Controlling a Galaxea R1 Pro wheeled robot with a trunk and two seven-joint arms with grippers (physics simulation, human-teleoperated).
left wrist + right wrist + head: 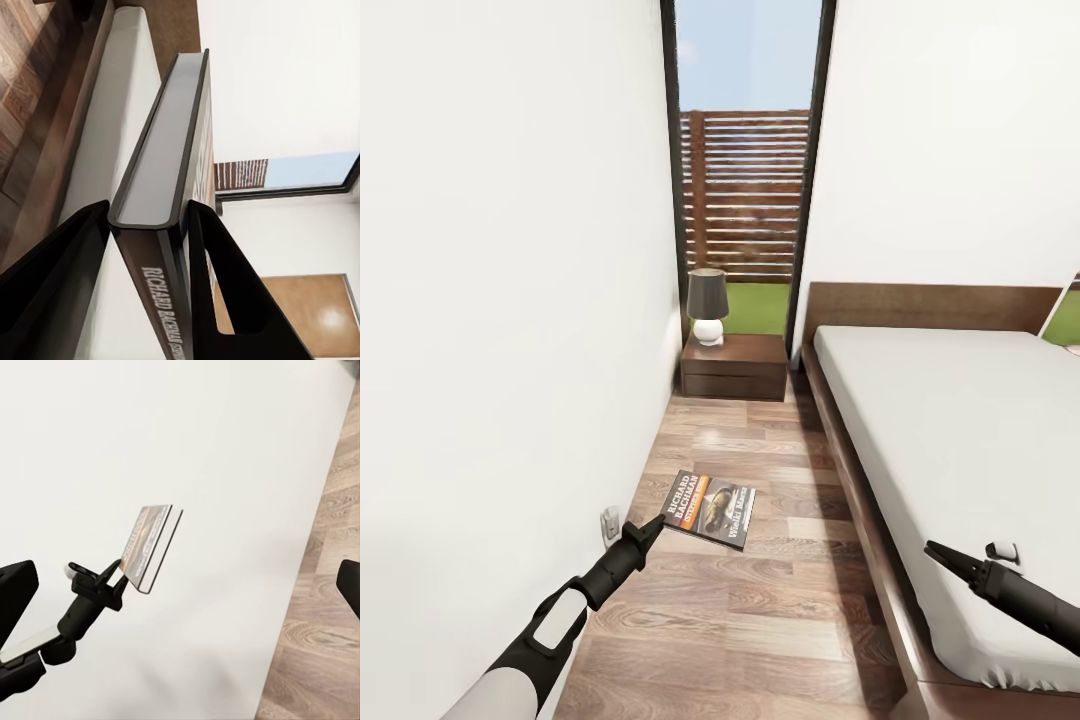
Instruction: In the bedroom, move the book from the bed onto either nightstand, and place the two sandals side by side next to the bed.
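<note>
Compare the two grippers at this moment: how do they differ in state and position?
The left gripper is shut on the book, pinching it at the spine and holding it above the wood floor; the right gripper holds nothing and looks open. The left one reaches along the aisle beside the wall, the right one over the bed. Both are black and two-fingered.

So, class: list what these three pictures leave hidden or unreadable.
- Book: smaller cover lettering too small in the head view; cover edge-on in the left wrist view.
- Bed: far side cut off by the head view's right edge.
- Right gripper: whether the jaws are open, too small in the head view.
</note>
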